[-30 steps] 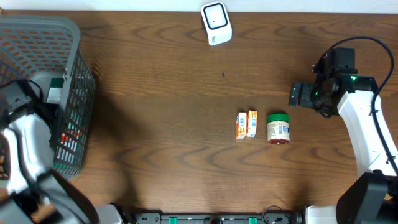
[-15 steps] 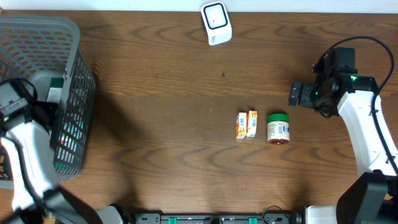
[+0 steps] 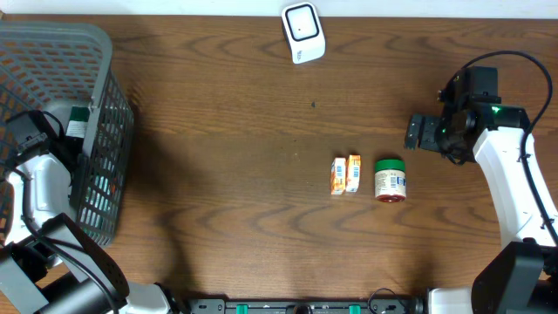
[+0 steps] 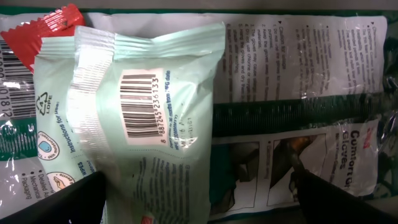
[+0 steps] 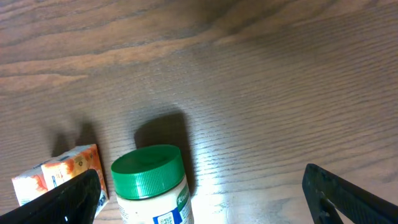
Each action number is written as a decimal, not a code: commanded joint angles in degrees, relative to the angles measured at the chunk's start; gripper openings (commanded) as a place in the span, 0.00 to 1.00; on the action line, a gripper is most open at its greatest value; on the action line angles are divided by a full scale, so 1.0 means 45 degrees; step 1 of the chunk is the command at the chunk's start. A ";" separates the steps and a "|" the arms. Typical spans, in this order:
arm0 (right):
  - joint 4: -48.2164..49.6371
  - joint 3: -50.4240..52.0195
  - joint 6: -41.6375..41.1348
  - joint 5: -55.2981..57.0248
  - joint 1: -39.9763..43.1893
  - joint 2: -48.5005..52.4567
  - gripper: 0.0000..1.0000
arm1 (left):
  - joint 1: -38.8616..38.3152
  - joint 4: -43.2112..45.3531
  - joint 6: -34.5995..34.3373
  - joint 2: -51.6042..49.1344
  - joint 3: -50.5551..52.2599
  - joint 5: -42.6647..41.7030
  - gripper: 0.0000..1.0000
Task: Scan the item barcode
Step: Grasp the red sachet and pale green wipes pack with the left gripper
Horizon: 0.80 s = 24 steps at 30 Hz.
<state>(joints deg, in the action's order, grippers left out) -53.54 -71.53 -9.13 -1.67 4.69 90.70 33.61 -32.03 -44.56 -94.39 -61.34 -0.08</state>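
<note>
Both claws gaping wide, gripping nothing

My left claw is hovering inside the grey basket, over a mint packet that's lying barcode-up on other wrappers. My right claw is hanging near the jar, next to two orange cartons.

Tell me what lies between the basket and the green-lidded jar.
Two small orange cartons, side by side just left of the jar; otherwise bare table up to the basket. The overhead view shows it.
</note>
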 commanded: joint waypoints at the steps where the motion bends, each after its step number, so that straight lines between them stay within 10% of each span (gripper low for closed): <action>1: -0.0005 -0.0175 0.0049 0.0073 0.0019 -0.0214 0.99 | 0.0087 -0.0010 0.0481 -0.0175 -0.0097 -0.0928 0.98; 24: -0.0005 -0.0175 0.0049 0.0073 0.0019 -0.0214 0.99 | 0.0112 0.0408 -0.0699 -0.0432 0.0534 0.1549 0.98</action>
<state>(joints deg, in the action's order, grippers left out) -53.54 -71.53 -9.13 -1.67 4.69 90.70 34.02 -31.88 -46.30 -92.77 -60.16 4.01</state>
